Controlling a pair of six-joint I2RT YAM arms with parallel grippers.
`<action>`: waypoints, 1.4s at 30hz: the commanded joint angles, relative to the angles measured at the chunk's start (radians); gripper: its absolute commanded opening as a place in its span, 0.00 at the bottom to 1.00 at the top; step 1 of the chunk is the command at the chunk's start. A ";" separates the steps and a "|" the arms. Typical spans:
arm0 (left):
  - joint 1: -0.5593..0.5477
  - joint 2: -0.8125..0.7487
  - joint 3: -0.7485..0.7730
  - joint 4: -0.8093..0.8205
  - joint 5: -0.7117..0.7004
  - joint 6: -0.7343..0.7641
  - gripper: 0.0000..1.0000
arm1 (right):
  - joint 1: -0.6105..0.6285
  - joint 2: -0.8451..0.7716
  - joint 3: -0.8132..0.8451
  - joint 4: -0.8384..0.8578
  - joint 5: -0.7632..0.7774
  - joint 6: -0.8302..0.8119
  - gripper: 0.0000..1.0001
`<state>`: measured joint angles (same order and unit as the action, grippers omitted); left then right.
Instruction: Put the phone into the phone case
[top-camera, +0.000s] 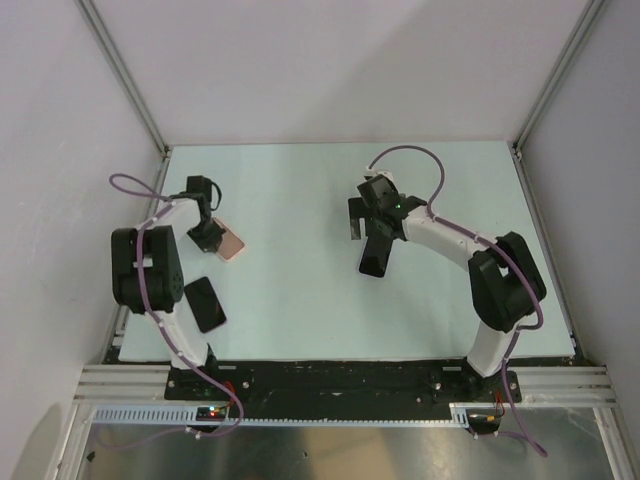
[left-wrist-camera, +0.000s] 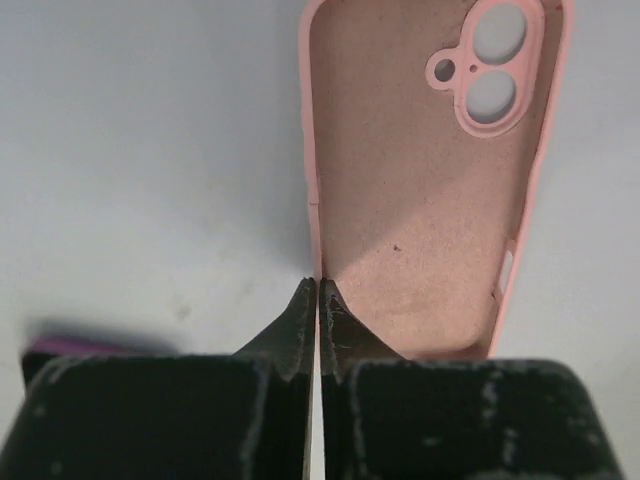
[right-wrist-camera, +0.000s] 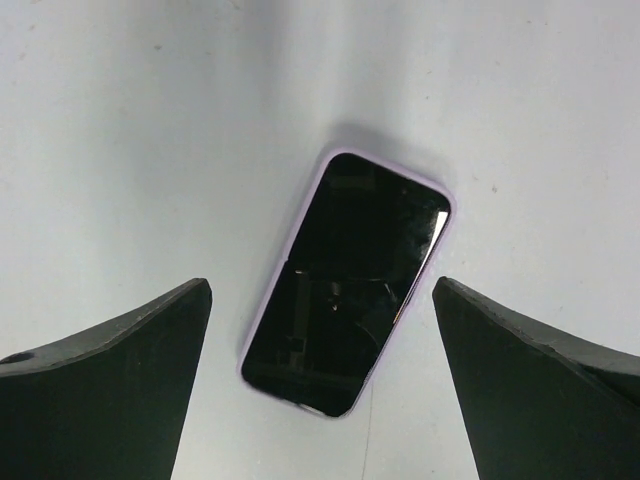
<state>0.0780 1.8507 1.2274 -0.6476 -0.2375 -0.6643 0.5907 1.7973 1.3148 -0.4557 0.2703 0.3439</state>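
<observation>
Fingers of the left claw (left-wrist-camera: 318, 285) are pressed together on one long side wall of the phone case (left-wrist-camera: 420, 200), one finger inside the shell and one outside. The pink case lies open side up on the table (top-camera: 300, 190) with nothing in it. Farther off, the right claw (right-wrist-camera: 322, 285) hangs spread wide and holds nothing, with the phone (right-wrist-camera: 350, 260) lying dark face up beneath it, between the fingers and touching neither. Another black slab (top-camera: 205, 303) lies near the left arm's base.

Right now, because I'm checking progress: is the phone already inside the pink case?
No, the left wrist view shows the phone case empty, its bare pink lining fully exposed.
</observation>
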 joint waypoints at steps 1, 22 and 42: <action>-0.122 -0.184 -0.099 -0.016 0.045 -0.218 0.00 | 0.025 -0.083 -0.033 -0.012 0.006 0.029 0.99; -0.815 -0.392 -0.413 0.057 -0.012 -0.802 0.55 | 0.051 -0.319 -0.281 0.068 -0.050 0.121 0.99; -0.019 -0.923 -0.643 -0.130 -0.077 -0.196 1.00 | 0.047 -0.417 -0.371 0.166 -0.211 0.111 0.99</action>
<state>-0.0784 0.9127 0.5919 -0.7544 -0.3317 -1.0367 0.6376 1.4162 0.9565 -0.3534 0.1123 0.4450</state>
